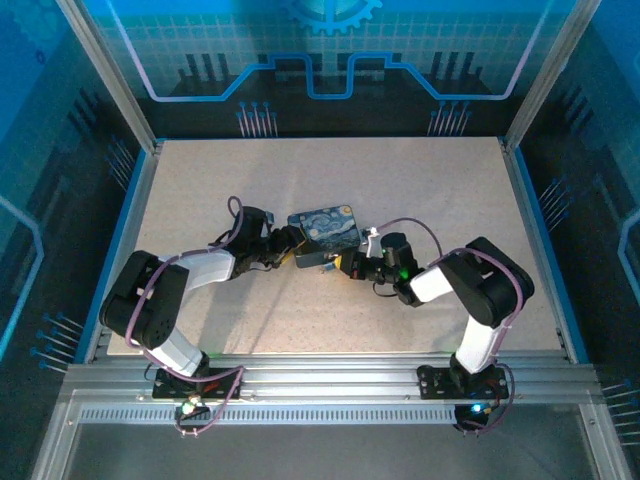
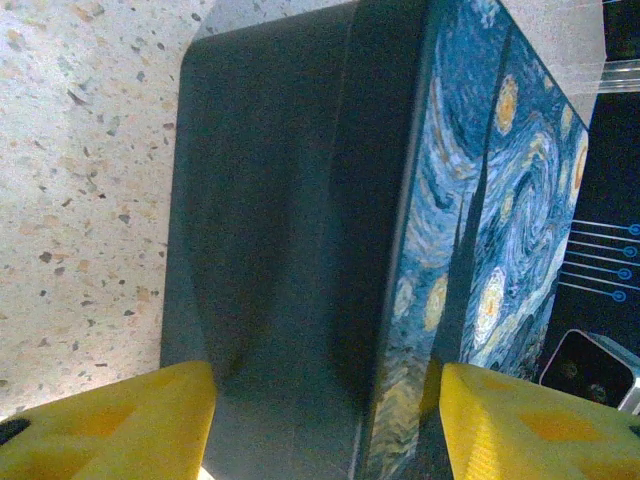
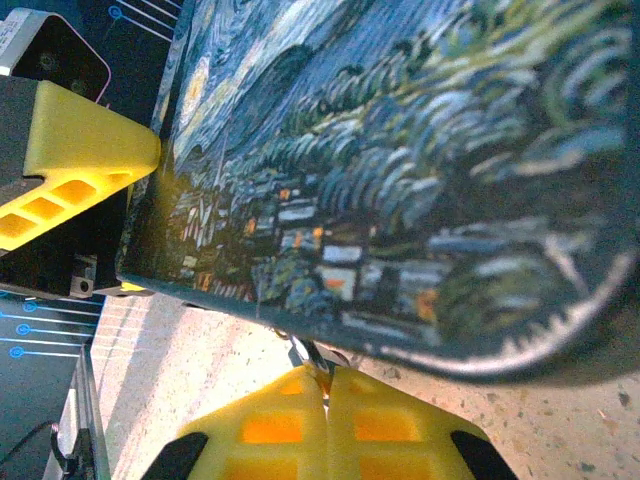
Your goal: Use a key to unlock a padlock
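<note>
At mid-table, left gripper clamps one box (starry print); right gripper pinches one key.

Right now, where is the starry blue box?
In the top view the box sits on the table between the left gripper and right gripper; the left one's jaws straddle it.

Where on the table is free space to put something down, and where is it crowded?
Free: the wide far strip of the table between the box and the back wall, and the near patch between the two arms. Crowded: the centre, where the left hand grips the box and the right hand holds the key beside it.
</note>
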Robot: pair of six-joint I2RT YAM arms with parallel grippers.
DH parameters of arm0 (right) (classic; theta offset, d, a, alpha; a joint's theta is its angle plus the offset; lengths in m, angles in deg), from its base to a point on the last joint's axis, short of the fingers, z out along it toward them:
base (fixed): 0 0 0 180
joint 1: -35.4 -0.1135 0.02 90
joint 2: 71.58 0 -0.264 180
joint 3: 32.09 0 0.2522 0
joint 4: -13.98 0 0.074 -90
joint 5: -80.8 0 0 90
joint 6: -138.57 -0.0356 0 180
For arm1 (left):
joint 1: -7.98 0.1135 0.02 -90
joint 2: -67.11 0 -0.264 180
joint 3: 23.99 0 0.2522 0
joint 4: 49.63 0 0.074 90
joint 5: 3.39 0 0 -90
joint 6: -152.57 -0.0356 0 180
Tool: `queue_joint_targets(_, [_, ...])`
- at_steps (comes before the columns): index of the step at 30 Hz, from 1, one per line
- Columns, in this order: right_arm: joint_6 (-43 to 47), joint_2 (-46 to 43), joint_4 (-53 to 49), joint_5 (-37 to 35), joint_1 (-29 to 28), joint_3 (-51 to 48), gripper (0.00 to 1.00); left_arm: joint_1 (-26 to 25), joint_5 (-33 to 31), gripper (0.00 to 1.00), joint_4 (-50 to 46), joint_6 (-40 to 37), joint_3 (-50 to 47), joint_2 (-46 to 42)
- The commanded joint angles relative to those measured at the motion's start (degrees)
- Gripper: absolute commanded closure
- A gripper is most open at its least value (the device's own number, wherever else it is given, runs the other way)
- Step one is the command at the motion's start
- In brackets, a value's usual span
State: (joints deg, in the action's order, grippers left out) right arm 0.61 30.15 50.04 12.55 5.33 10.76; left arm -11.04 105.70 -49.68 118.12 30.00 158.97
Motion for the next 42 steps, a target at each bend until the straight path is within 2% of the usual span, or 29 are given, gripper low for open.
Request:
queue_joint_targets(1, [0.97, -2.54, -0.36, -0.21, 1.07, -0.84, 0.99, -0.66, -0.68, 0.37, -4.08, 0.29, -1.63, -0.83])
queue_joint_targets(7, [2.81, -5.54, -3.78, -0.75, 1.32, -1.91, 0.99, -0.66, -0.55, 0.32, -4.78, 0.22, -0.94, -2.30])
queue_joint_targets(12, [5.76, -10.36, -10.72, -1.61, 1.33, -1.92, 0.99, -0.66, -0.72, 0.27, -5.48, -0.92, -0.76, -4.70])
queue_joint_targets(18, [10.20, -18.18, -22.39, -1.48, 1.37, -1.20, 0.99, -0.65, -2.79, 0.22, -7.77, -3.16, -0.92, -8.85])
queue_joint_targets(27, [17.90, -29.54, -45.78, 0.16, 0.97, 3.32, 0.99, -0.57, -9.26, 0.02, -12.54, -11.23, -3.43, -18.66])
queue_joint_targets(34, [21.22, -35.66, -58.87, 0.73, 0.21, 6.15, 0.99, 0.11, -12.03, 0.01, -18.95, -15.96, -4.36, -23.82])
queue_joint_targets(42, [21.62, -39.29, -72.14, 0.64, -0.94, 7.93, 0.99, 0.59, -11.67, 0.01, -19.55, -16.49, -6.12, -26.37])
